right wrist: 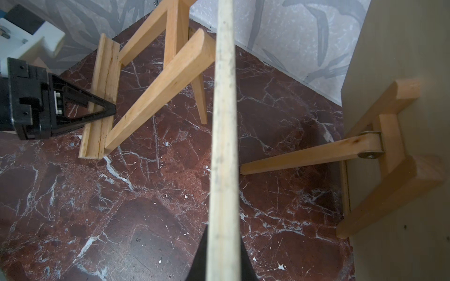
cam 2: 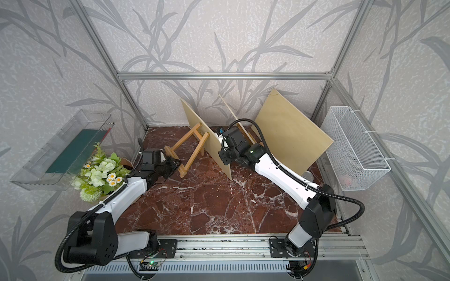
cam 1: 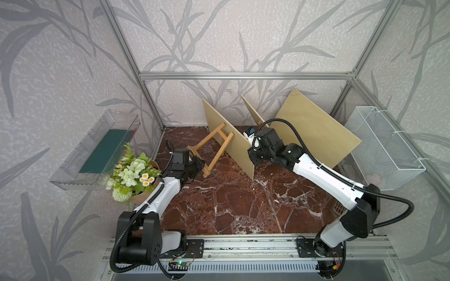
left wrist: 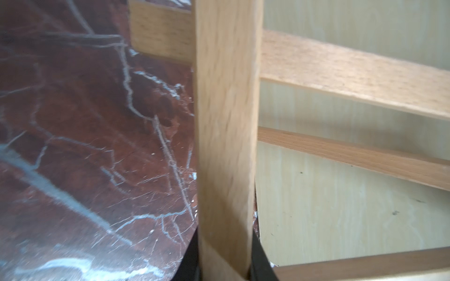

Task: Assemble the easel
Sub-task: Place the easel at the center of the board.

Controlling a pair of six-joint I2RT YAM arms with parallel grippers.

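Easel [cam 1: 219, 153]: by desk [cam 1: 231, 206] far edge, left of centre; long axis runs from left claw [cam 1: 200, 165] toward board [cam 1: 237, 146] | left claw: pinching ledge [right wrist: 102, 97] | right claw [right wrist: 224, 258]: pinching board's edge, board upright beside easel's top | nearer arm: left

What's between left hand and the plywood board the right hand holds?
Only the light wooden A-frame easel: left hand grips its ledge, other end reaches the thin plywood board. Seen in both top views.

Grey leaf-pattern walls [cam 1: 219, 36]; aluminium frame [cam 1: 243, 75]; red marble floor [cam 1: 231, 199]; white wire basket [cam 1: 384, 150] on side wall.
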